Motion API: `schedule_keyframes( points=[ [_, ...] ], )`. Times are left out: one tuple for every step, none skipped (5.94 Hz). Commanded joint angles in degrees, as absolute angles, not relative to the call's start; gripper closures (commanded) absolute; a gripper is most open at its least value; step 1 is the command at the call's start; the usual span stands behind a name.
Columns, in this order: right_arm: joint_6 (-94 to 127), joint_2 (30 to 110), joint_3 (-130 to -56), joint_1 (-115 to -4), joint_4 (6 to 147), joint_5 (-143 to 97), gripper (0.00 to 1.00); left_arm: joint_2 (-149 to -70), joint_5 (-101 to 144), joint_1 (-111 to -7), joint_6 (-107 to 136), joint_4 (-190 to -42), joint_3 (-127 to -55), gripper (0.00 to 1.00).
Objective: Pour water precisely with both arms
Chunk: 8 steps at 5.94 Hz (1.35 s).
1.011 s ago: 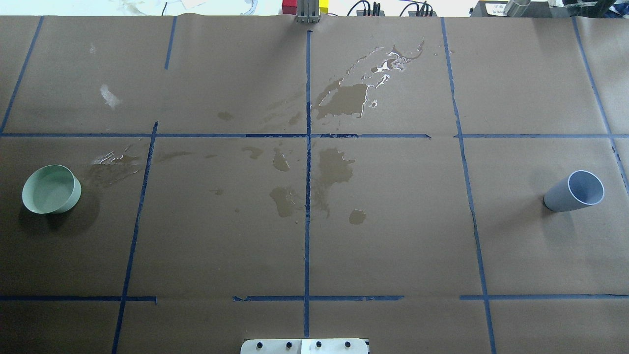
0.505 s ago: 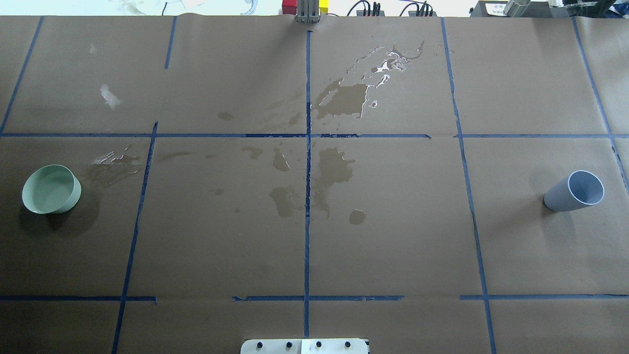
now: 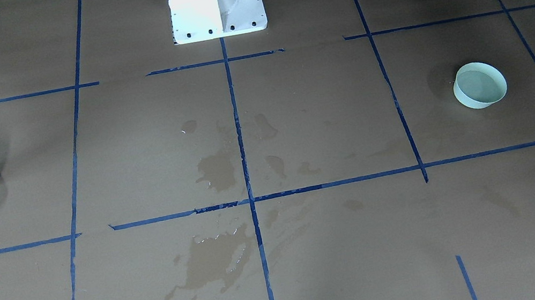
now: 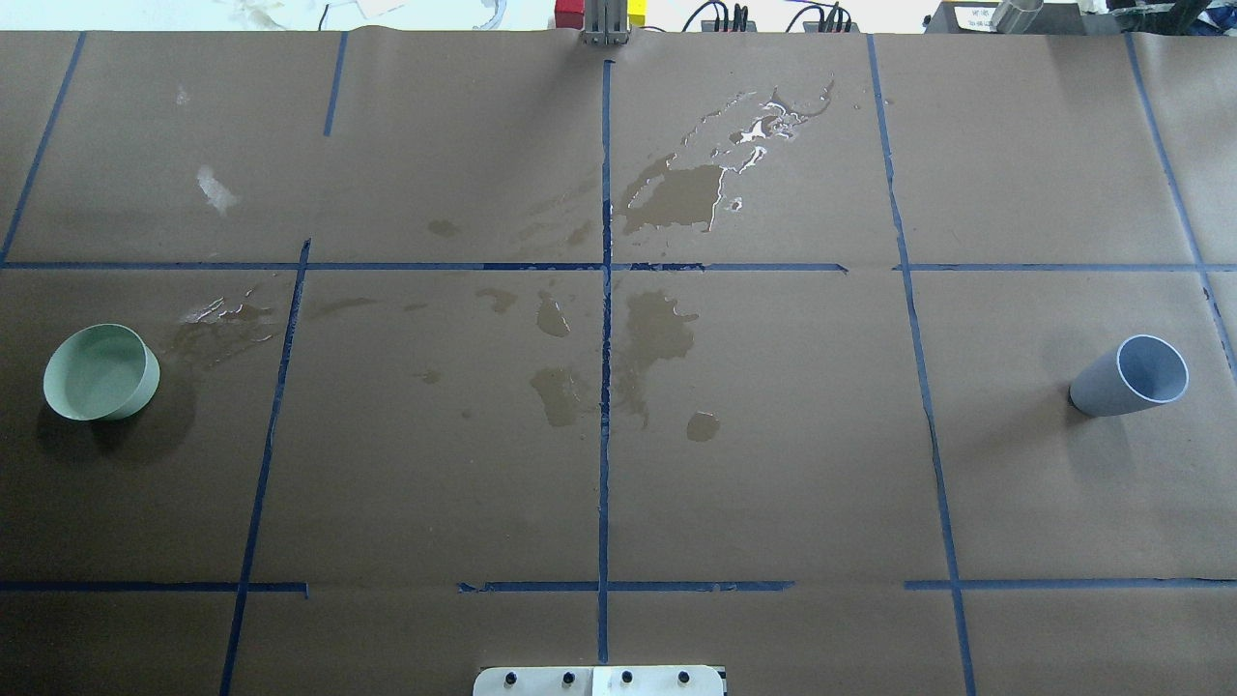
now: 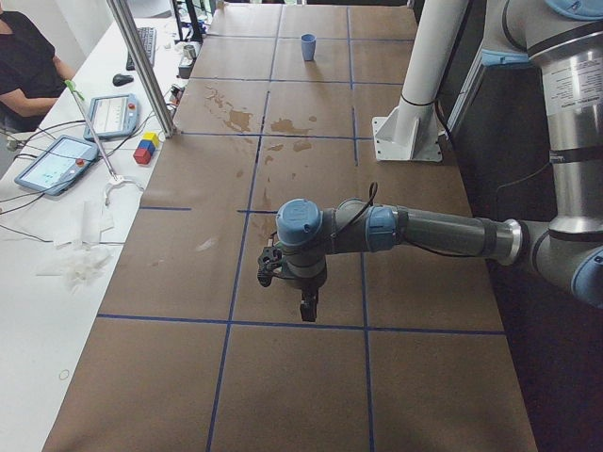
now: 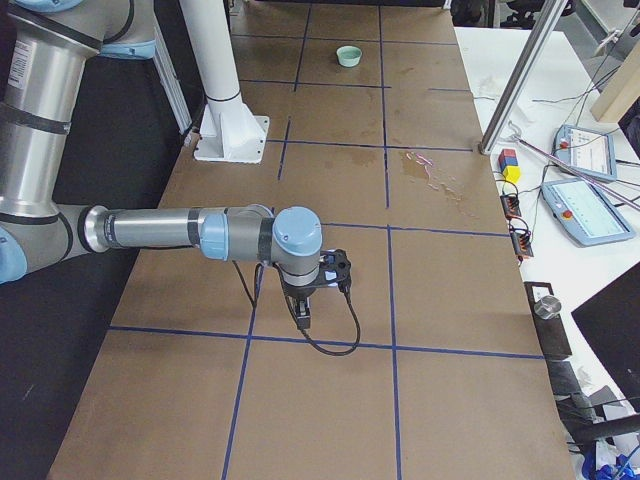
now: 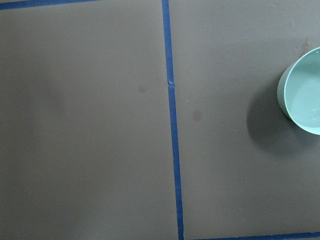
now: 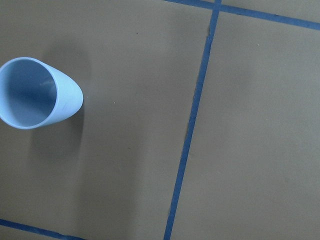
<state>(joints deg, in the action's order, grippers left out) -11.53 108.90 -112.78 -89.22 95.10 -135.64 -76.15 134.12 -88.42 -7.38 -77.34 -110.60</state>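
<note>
A pale green bowl (image 4: pixel 100 372) stands on the brown paper at my left; the left wrist view catches it (image 7: pixel 302 97) at its right edge. At my right stands a blue-grey cup (image 4: pixel 1131 375), upright, also in the right wrist view (image 8: pixel 37 92). I cannot tell whether either holds water. Wet, partly glossy patches of water (image 4: pixel 676 193) lie around the table's middle. My left gripper (image 5: pixel 307 306) hangs fingers down over the paper near the bowl's end. My right gripper (image 6: pixel 303 315) hangs likewise at the cup's end. Both show only in side views, so open or shut I cannot tell.
The white pedestal base (image 3: pixel 216 4) stands at the robot's edge. Blue tape lines (image 4: pixel 605 387) divide the paper into squares. Beyond the far edge are a metal post (image 5: pixel 141 66), coloured blocks (image 5: pixel 146 148), tablets (image 5: pixel 57 162) and a seated person (image 5: pixel 28 56).
</note>
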Motion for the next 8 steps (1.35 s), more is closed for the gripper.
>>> schedule_keyframes(
  points=[
    [-11.5, 108.9, -112.8, -89.3, 95.0, -135.7, 0.0, -76.4, 134.0, -88.4, -7.4, -77.3, -110.7, 0.0],
    [-11.4, 108.9, -112.8, -89.2, 95.0, -135.7, 0.0, -76.1, 134.1, -88.4, -7.4, -77.3, -110.7, 0.0],
    [-11.5, 108.9, -112.9, -89.1, 95.0, -135.7, 0.0, -76.0, 134.0, -88.4, -7.4, -77.3, -110.7, 0.0],
    [-11.4, 108.9, -112.9, -89.1, 94.9, -135.7, 0.0, -76.0, 134.0, -88.4, -7.4, -77.3, -110.6, 0.0],
    [-11.6, 108.8, -113.0, -89.1, 94.8, -135.5, 0.0, -75.9, 134.0, -88.4, -7.4, -77.3, -110.3, 0.0],
    [-11.6, 108.9, -113.0, -89.1, 94.9, -135.8, 0.0, -75.9, 134.0, -88.4, -7.4, -77.3, -110.0, 0.0],
    [-11.4, 108.9, -113.0, -89.1, 95.0, -137.2, 0.0, -76.0, 134.0, -88.4, -7.4, -77.3, -110.0, 0.0],
    [-11.4, 108.9, -112.8, -89.1, 95.0, -137.2, 0.0, -76.0, 134.0, -88.4, -7.4, -77.3, -110.0, 0.0]
  ],
)
